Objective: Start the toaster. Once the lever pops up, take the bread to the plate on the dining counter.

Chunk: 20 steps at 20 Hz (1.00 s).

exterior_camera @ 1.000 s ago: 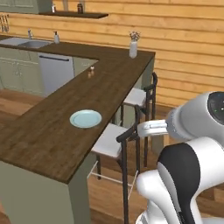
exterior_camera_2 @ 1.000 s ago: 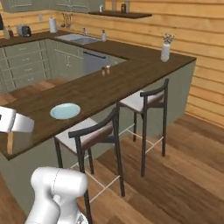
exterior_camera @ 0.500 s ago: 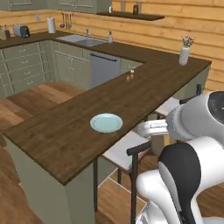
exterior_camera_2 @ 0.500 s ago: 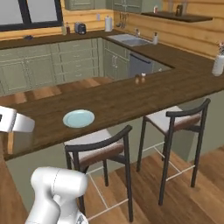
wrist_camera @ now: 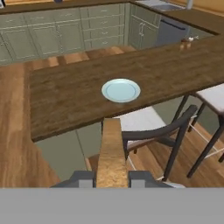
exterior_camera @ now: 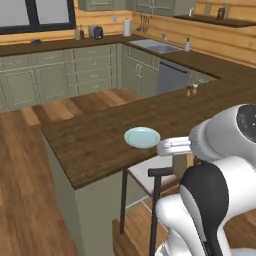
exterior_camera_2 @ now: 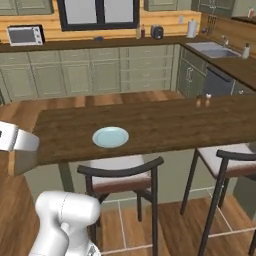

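Observation:
My gripper (wrist_camera: 111,178) is shut on the bread (wrist_camera: 111,153), a golden-brown slice seen edge-on that sticks out ahead of the fingers. In the right base view the bread (exterior_camera_2: 23,162) hangs under the white hand at the left edge, short of the counter's near edge. The pale bluish plate (wrist_camera: 121,90) lies bare on the dark wood dining counter (wrist_camera: 65,96), ahead of the slice; it also shows as plate (exterior_camera: 142,137) and plate (exterior_camera_2: 110,136). The toaster (exterior_camera_2: 157,32) stands far off on the back worktop; its lever is too small to make out.
Two dark-framed stools (exterior_camera_2: 123,175) (exterior_camera_2: 229,156) stand against the counter's near side, one right below the plate. Small shakers (exterior_camera_2: 202,101) sit further right on the counter. A toaster oven (exterior_camera_2: 22,35) and a sink (exterior_camera_2: 214,49) are on the back worktops.
The whole picture has shifted, so the base has moved and turned; the plate now lies nearly straight ahead. The gripper has stayed shut on the bread.

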Motion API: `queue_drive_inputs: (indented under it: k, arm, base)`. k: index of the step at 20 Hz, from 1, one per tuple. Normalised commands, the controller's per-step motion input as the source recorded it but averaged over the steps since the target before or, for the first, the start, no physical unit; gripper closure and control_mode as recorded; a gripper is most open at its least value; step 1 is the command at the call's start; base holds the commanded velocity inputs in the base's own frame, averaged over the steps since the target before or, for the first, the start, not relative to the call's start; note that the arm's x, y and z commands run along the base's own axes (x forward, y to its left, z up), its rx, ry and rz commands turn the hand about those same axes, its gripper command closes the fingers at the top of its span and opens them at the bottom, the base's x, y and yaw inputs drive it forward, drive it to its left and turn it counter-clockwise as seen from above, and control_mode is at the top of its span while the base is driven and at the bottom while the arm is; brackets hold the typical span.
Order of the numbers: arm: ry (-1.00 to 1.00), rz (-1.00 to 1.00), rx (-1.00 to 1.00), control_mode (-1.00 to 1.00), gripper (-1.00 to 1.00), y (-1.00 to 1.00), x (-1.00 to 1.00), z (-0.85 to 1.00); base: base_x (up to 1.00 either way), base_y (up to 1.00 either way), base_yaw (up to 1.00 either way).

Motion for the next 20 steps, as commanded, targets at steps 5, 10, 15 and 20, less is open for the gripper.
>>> queue_drive_inputs:
  k: [5, 10, 15, 20]
  arm:
    - [0.00, 0.00, 0.00, 1.00, 1.00, 0.00, 0.00, 0.00]
    - [0.00, 0.00, 0.00, 1.00, 1.00, 0.00, 0.00, 0.00]
    - [0.00, 0.00, 0.00, 1.00, 1.00, 0.00, 0.00, 0.00]
    - [0.03, 0.04, 0.05, -1.00, 1.00, -0.13, 0.20, 0.00]
  base:
    - [-0.04, -0.96, 0.40]
    - [0.30, -0.74, 0.30]
    - [0.88, -0.45, 0.28]
    - [0.77, -0.42, 0.21]
